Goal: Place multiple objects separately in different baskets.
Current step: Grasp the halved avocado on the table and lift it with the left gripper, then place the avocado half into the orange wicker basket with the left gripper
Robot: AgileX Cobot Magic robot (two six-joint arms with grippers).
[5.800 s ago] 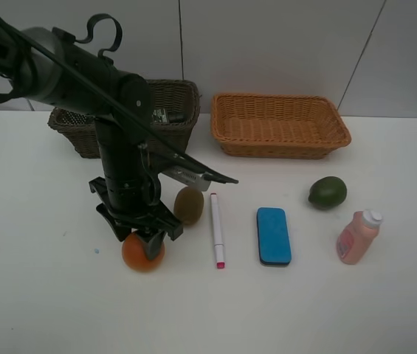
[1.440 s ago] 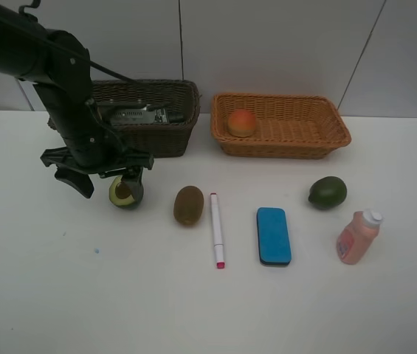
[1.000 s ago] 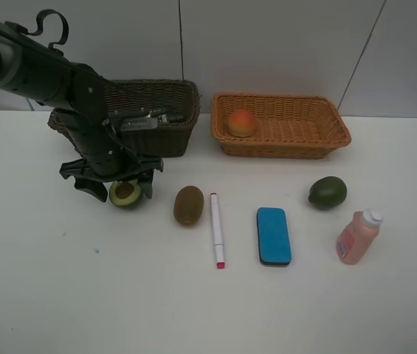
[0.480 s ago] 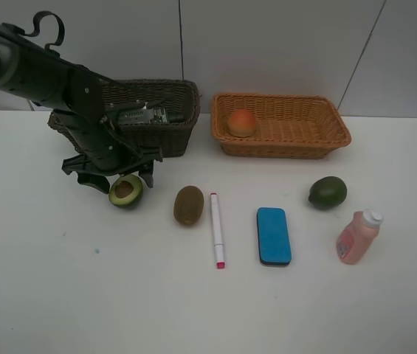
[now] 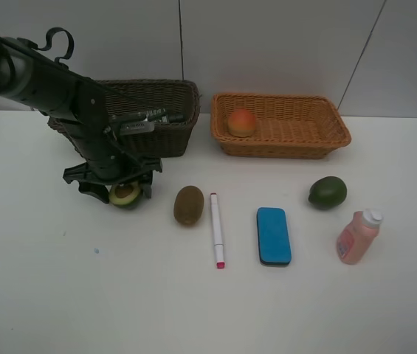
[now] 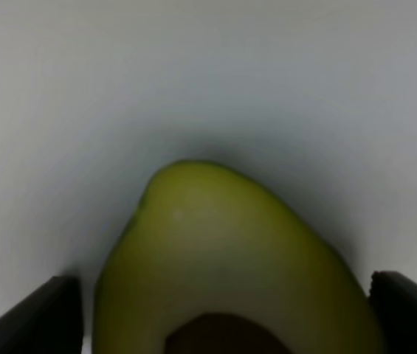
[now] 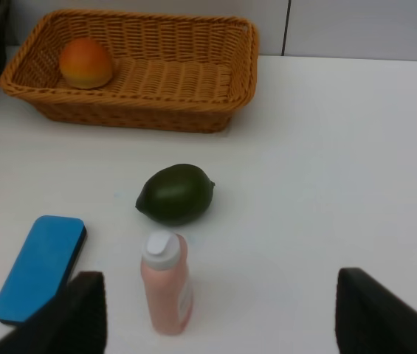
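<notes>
My left gripper (image 5: 119,190) is down on the table, open, its fingers (image 6: 42,318) straddling the halved avocado (image 5: 125,195), which lies cut face up and fills the left wrist view (image 6: 230,280). The peach (image 5: 242,122) lies in the light tan basket (image 5: 285,150). The dark brown basket (image 5: 173,137) stands behind my left arm. In a row on the table lie the kiwi (image 5: 188,205), marker (image 5: 216,229), blue eraser (image 5: 274,235), whole avocado (image 5: 328,192) and pink bottle (image 5: 357,236). My right gripper (image 7: 221,295) hovers open near the pink bottle (image 7: 165,282); the exterior view misses it.
The left arm's links cross in front of the dark basket's left half. The white table (image 5: 208,310) runs bare along its front. A tiled wall stands behind the baskets.
The peach, gripped on the table at first, now lies in the tan basket. Over the last second my left gripper has sunk around the halved avocado and its jaws have narrowed a little.
</notes>
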